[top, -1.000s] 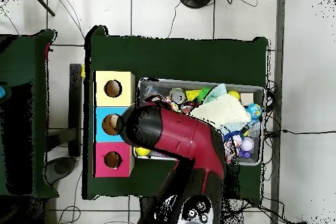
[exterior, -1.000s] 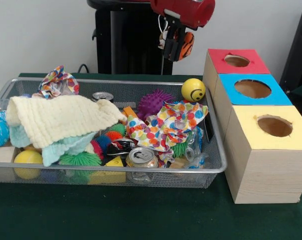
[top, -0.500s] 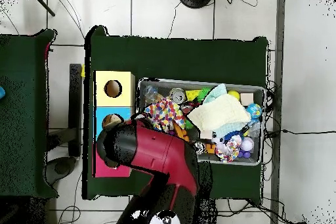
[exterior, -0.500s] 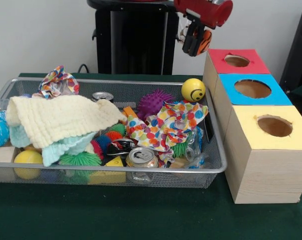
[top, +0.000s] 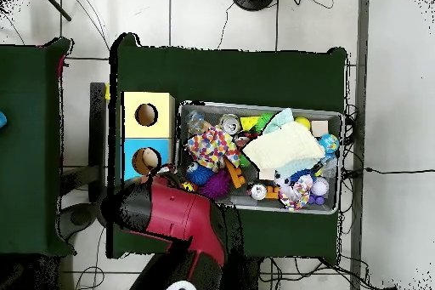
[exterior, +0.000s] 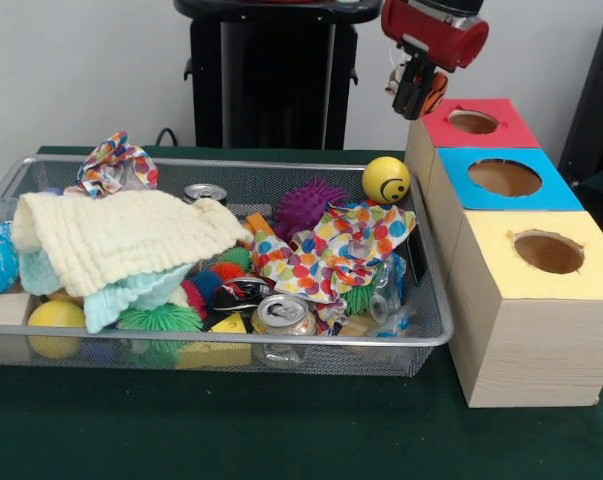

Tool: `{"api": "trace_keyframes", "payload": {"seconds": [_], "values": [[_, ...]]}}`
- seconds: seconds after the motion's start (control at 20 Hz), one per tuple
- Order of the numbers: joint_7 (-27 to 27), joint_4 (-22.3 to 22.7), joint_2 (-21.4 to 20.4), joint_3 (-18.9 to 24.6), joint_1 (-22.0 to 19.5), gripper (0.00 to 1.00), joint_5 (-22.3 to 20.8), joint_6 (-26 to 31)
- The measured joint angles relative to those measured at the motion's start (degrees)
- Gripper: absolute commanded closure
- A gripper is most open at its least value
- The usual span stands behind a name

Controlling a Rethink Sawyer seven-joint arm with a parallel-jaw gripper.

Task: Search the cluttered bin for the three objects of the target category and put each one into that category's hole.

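Observation:
In the front view my gripper [exterior: 421,95] hangs high, just left of the red box [exterior: 511,135] and a little above its top. It is shut on a small orange toy with black stripes [exterior: 437,91]. The red box's round hole [exterior: 473,121] lies to the right of the toy. In front of it stand the blue box [exterior: 556,195] and the yellow box [exterior: 491,275], each with a hole. In the overhead view the red arm [top: 174,218] covers the red box and hides the gripper.
The wire bin [exterior: 231,340] holds a cream cloth [exterior: 111,235], a polka-dot cloth [exterior: 331,250], a purple spiky ball [exterior: 306,207], a yellow smiley ball [exterior: 386,180], a can [exterior: 283,315] and several other toys. The boxes stand against the bin's right side.
The arm has swung away from above the bin toward the red box, carrying the orange striped toy. In the overhead view the bin and blue box are now uncovered.

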Motion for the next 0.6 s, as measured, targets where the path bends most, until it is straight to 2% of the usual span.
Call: {"api": "trace_keyframes", "payload": {"seconds": [0.35,0.6], "values": [[0.8,4.0,0.9,0.0,3.0,1.0,2.7,-2.4],[1.3,5.3,1.4,-0.9,5.7,1.0,4.4,-2.4]]}}
